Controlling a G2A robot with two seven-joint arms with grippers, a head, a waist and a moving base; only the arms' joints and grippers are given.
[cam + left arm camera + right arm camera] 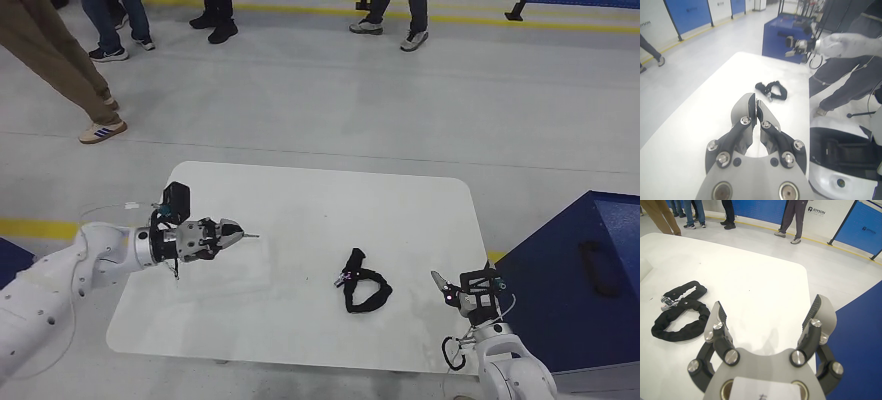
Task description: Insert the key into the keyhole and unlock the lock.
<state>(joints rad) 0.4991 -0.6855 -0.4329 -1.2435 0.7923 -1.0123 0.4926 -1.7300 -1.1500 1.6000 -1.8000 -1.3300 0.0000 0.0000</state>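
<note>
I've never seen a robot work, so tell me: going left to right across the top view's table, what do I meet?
left gripper → key pinched in it → chain lock → right gripper, open

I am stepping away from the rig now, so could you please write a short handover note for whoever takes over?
Left gripper shut on the key, above the table's left side, key tip toward the lock.
Right gripper open, empty, at the table's right near edge.
The lock lies mid-table between the arms, neither gripper touching it.
Done: key in hand. Left: reach the lock's metal body, insert the key, turn.
</note>
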